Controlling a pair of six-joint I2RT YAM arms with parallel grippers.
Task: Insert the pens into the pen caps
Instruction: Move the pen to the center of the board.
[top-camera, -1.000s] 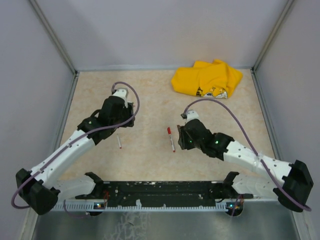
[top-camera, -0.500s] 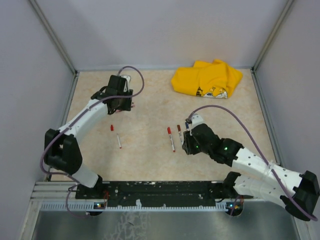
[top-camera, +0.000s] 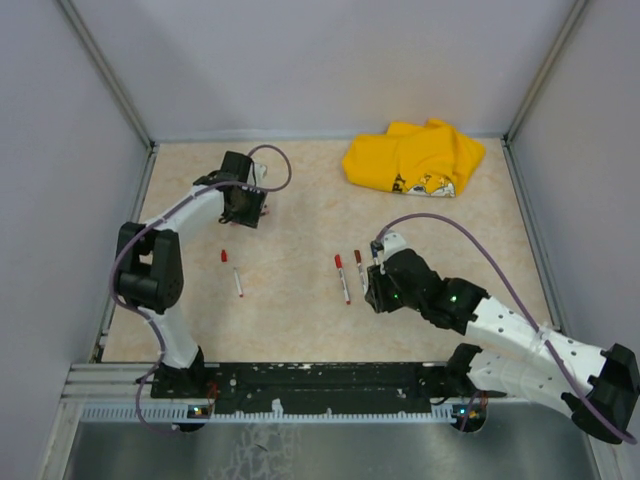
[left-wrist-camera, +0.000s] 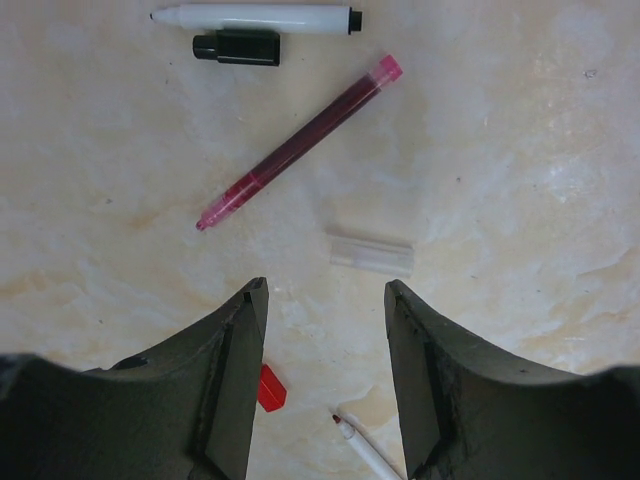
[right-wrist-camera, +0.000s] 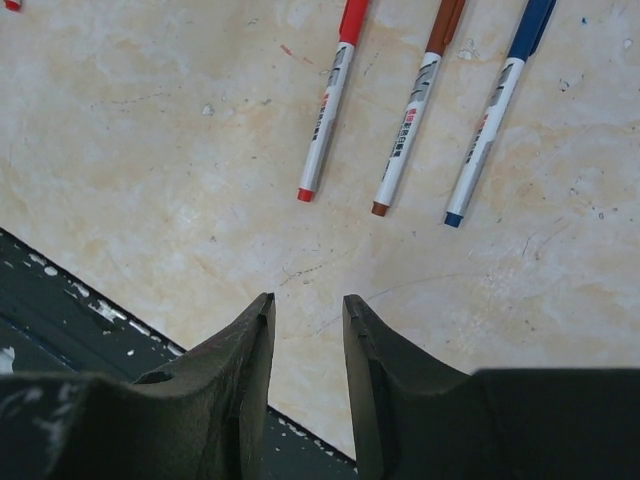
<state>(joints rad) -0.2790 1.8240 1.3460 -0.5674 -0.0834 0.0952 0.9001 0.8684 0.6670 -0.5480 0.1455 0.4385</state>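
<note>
Left hand (left-wrist-camera: 326, 300) is hanging released and empty over the desk (left-wrist-camera: 520, 150); we are recording a red cap (left-wrist-camera: 270, 388) showing beside one finger and a black cap (left-wrist-camera: 237, 47) beside a white pen (left-wrist-camera: 255, 17). Right hand (right-wrist-camera: 307, 305), likewise released, is facing three capped pens (right-wrist-camera: 410, 120).

The table (top-camera: 300, 200) is beige with pale marbled veining. The cloth (top-camera: 413, 157) is bright yellow, with a small white-and-dark print at its near edge. The left arm (top-camera: 190, 208) and right arm (top-camera: 505, 322) are white with black joints, and a purple cable (top-camera: 425, 215) arcs over the right one.

The right wrist view shows three white barrels with lettering:
- a red-capped pen (right-wrist-camera: 327, 98)
- a brown-capped pen (right-wrist-camera: 412, 105)
- a blue-capped pen (right-wrist-camera: 492, 112)

Each has an end plug that matches its cap.

The left wrist view shows:
- a white pen with a black end (left-wrist-camera: 255, 17)
- a black cap (left-wrist-camera: 237, 47)
- a translucent magenta pen (left-wrist-camera: 298, 143)
- a clear cap (left-wrist-camera: 371, 254)
- a red cap (left-wrist-camera: 269, 389)
- a red-tipped white pen (left-wrist-camera: 365, 450)
</note>
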